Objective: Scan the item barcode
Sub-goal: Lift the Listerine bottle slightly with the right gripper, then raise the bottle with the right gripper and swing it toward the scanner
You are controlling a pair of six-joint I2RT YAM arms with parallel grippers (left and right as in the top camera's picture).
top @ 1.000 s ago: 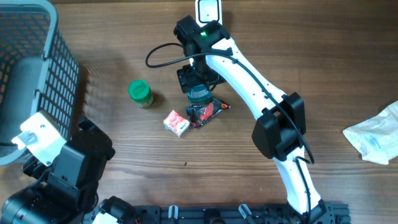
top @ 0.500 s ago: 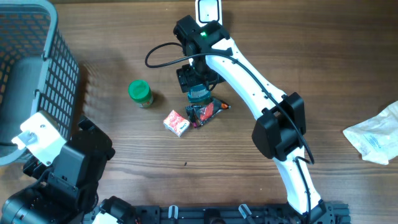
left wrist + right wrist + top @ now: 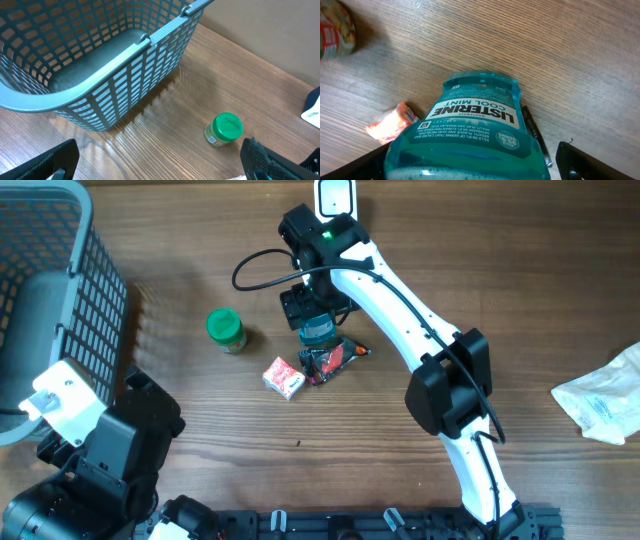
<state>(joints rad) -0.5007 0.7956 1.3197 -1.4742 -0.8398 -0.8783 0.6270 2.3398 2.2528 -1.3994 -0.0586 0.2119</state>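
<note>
I count five lots on the wooden table (image 3: pixel 200 450) besides the mouthwash bottle.
1. Basket (image 3: pixel 100 310): grey-blue plastic lattice at the far left corner, partly out of frame.
2. Jar (image 3: pixel 226 330): green lid, upright, right of the basket and apart from it.
3. Box (image 3: pixel 284 377): small, red and white, near the jar.
4. Packet (image 3: pixel 347 355): dark with red, crumpled, just beside the box.
5. Bag (image 3: pixel 605 405): white, crumpled, at the right edge, well apart from the others.

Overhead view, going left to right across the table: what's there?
Basket → green-lidded jar → small red-and-white box → mouthwash bottle → white bag. The dark packet overlaps the bottle, so it is left out.
</note>
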